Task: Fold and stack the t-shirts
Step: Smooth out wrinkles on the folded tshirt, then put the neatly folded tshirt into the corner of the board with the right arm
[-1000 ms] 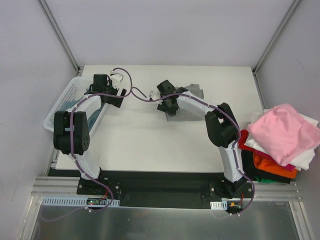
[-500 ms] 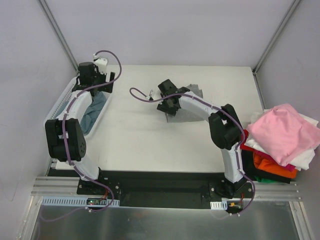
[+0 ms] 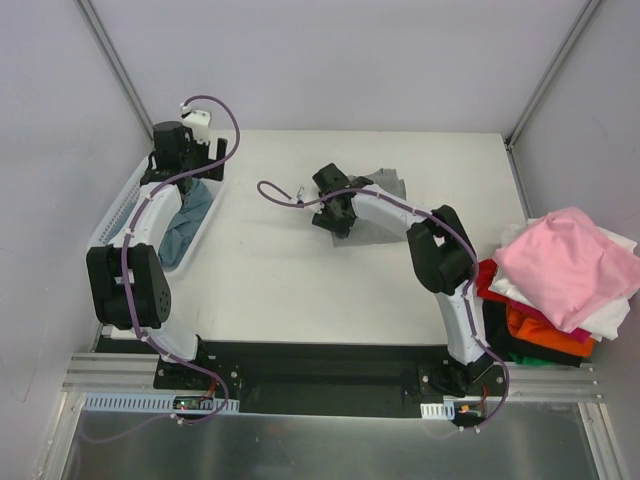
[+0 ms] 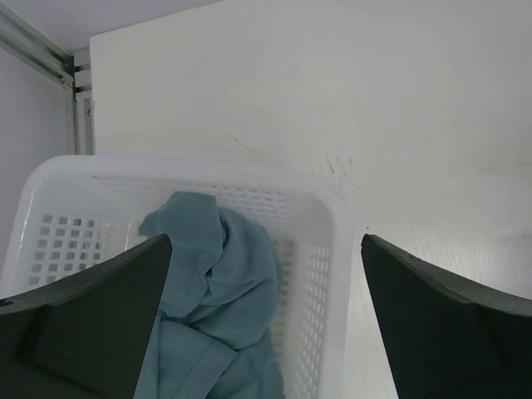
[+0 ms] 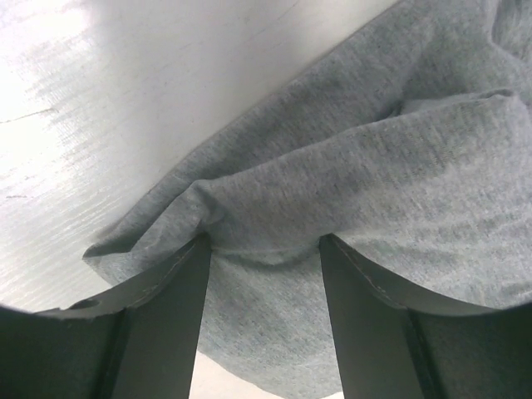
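Observation:
A light heather-grey t-shirt (image 3: 378,205) lies crumpled on the table, right of centre. My right gripper (image 3: 333,218) is down on its left edge. In the right wrist view the jaws stand apart with a fold of the grey cloth (image 5: 349,166) bunched between the fingertips of the gripper (image 5: 264,249). A dusty blue-teal t-shirt (image 3: 186,226) lies crumpled in the white basket (image 3: 122,208). My left gripper (image 3: 205,170) hovers over the basket's far end, wide open and empty (image 4: 264,243), with the teal shirt (image 4: 218,283) below it.
A pile of t-shirts sits off the table's right edge, with a pink one (image 3: 565,265) on top and white (image 3: 612,318), orange (image 3: 545,338) and red (image 3: 490,280) ones under it. The basket's rim (image 4: 337,212) lies along the table's left edge. Enclosure walls stand all round.
My left arm has risen higher over the basket's far end, shifting only slightly sideways. My right gripper has stayed on the grey shirt's left edge, shifting only slightly.

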